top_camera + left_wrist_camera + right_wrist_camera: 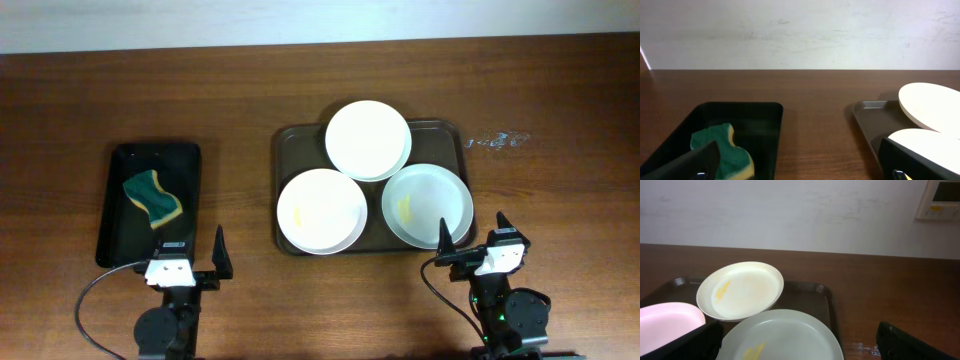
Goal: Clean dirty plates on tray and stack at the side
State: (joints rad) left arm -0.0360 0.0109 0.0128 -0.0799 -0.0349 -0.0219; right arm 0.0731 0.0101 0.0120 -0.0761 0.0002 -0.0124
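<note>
Dark wooden table (560, 90) carries the whole scene, with a pale wall behind it. We start at our left gripper (799, 150): its jaws stand wide apart and hold nothing, raised over the near edge of the table. Ahead of it and a touch to the left lies the black tray (115, 165) with the green-and-yellow sponge (152, 198) inside. The sponge lies flat, and its long axis runs diagonally from far-left to near-right.

Our right gripper (800, 327) is likewise spread wide and empty. Just ahead of it sits the brown tray (287, 150), its long axis running across the table from left to right. On it rest the near-right plate (427, 205), directly before the right gripper, the near-left plate (321, 210) beside it toward the middle, and the far plate (368, 140). The far plate is tilted and overlaps the rims of the other two. Being round, these three have no long axis. Each faces upward, and each shows a yellowish smear.

We judge that the sponge falls to the left arm, which is clearly nearer it, and the near-right plate to the right arm. The far plate lies on top, so it seems the one to lift first.
</note>
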